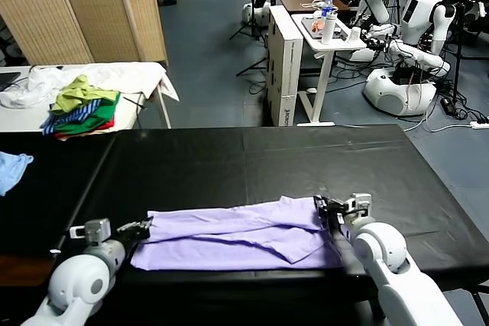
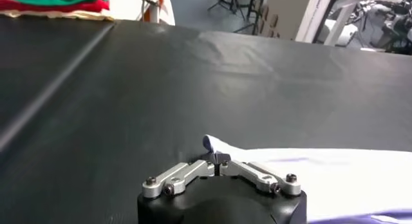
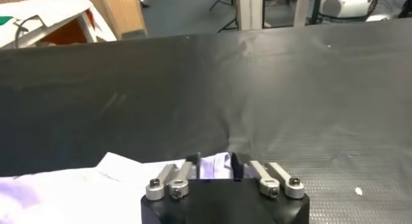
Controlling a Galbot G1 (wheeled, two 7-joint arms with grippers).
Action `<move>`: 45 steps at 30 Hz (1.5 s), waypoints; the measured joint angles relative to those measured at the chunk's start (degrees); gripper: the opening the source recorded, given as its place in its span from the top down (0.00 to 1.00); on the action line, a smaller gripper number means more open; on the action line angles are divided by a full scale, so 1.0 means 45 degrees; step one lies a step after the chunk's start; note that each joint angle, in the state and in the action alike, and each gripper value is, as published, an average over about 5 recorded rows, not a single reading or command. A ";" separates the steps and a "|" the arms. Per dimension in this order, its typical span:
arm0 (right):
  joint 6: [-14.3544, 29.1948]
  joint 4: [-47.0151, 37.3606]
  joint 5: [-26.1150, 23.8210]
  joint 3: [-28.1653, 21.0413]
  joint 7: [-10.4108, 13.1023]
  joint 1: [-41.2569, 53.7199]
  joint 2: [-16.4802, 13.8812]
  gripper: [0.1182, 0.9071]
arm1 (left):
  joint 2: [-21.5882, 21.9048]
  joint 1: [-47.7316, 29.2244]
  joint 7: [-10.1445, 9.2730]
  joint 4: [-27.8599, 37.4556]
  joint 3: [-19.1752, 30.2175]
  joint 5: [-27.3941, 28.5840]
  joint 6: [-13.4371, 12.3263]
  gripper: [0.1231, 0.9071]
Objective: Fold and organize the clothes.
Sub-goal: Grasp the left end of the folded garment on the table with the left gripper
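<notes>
Left gripper (image 1: 144, 227): clamped on the shirt's left edge.
Shirt: thin pale lilac T-shirt (image 1: 237, 236), folded into a flat band on the black table (image 1: 252, 158), near its front edge.
Right gripper (image 1: 330, 208): pinching the shirt's right edge.

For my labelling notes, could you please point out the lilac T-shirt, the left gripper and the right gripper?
lilac T-shirt (image 1: 229, 238): head view, middle of the folded cloth.
left gripper (image 1: 144, 228): head view, fingertips at the shirt's edge.
right gripper (image 1: 327, 208): head view, fingertips at the shirt's opposite edge.
</notes>
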 joint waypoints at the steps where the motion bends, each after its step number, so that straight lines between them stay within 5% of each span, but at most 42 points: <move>1: 0.0145 0.0005 -0.0057 0.0011 0.0114 -0.0047 0.0060 0.81 | -0.0009 0.0015 0.0005 -0.0011 0.0000 0.0027 -0.0020 0.81; 4: 0.0417 0.0018 -0.0166 0.0051 0.0387 -0.0185 0.0218 0.93 | -0.0019 0.0001 0.0016 -0.0018 -0.0024 0.0116 -0.0137 0.95; 8: 0.0530 0.0061 -0.0235 0.0106 0.0412 -0.0363 0.0337 0.96 | -0.0007 -0.0157 0.0027 0.0081 -0.0089 0.0282 -0.0307 0.97; 16: 0.0413 0.0553 0.0046 0.0493 -0.0364 -0.0779 0.0062 0.95 | -0.0106 -0.0313 0.0091 0.0232 -0.0062 0.0488 -0.0409 0.97; 19: 0.0431 0.0956 0.0244 0.0783 -0.0496 -0.1035 -0.0191 0.85 | -0.0110 -0.0249 0.0141 0.0128 -0.0088 0.0506 -0.0363 0.97; 22: 0.0436 0.1429 0.0409 0.1136 -0.0585 -0.1335 -0.0444 0.64 | 0.0008 -0.0086 0.0164 -0.0072 -0.0223 0.0497 -0.0330 0.86; 30: 0.0447 0.2451 0.0855 0.2066 -0.0625 -0.2142 -0.0892 0.06 | 0.0143 0.0598 0.0342 -0.0613 -0.0845 0.0539 -0.0339 0.23; 35: 0.0465 0.2798 0.1086 0.2585 -0.0630 -0.2513 -0.1160 0.00 | -0.0189 0.1005 0.0580 -0.0718 -0.0952 0.0874 -0.0351 0.02; 45: 0.0546 0.2917 0.1135 0.3124 -0.0726 -0.2902 -0.1290 0.00 | -0.1061 0.1729 0.0870 -0.1030 -0.1105 0.1315 -0.0595 0.00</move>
